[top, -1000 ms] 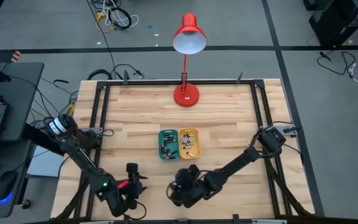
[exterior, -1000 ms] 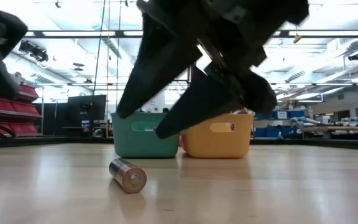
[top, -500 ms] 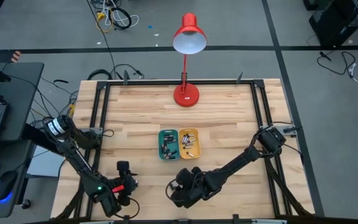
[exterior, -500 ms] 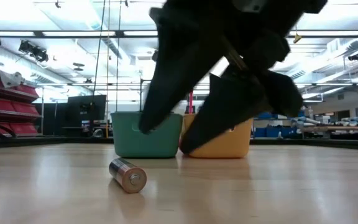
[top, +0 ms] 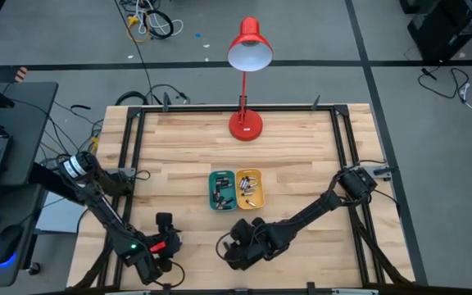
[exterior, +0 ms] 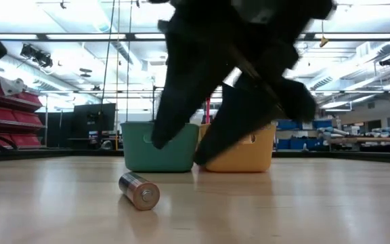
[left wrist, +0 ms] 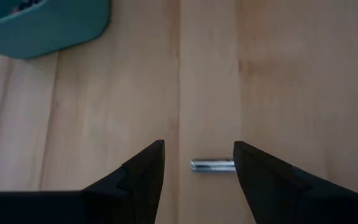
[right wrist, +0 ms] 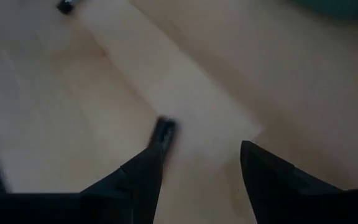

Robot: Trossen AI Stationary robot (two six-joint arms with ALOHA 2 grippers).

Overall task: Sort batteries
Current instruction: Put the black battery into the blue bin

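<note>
Seen from above, a pale wooden table holds a small teal plastic tray touching a small yellow plastic tray, each already holding several tiny metallic batteries. At least one silvery cylindrical battery lies loose on the table's near side, so sorting seems mostly done. The right gripper, fingers half open and empty, hangs low over it. The left gripper, also open and empty, waits near the front left.

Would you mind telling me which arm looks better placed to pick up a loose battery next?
Probably the left: its open pincer hovers with a battery lying crosswise between the fingertips. The right pincer, also open, has a battery off beside one finger.
</note>
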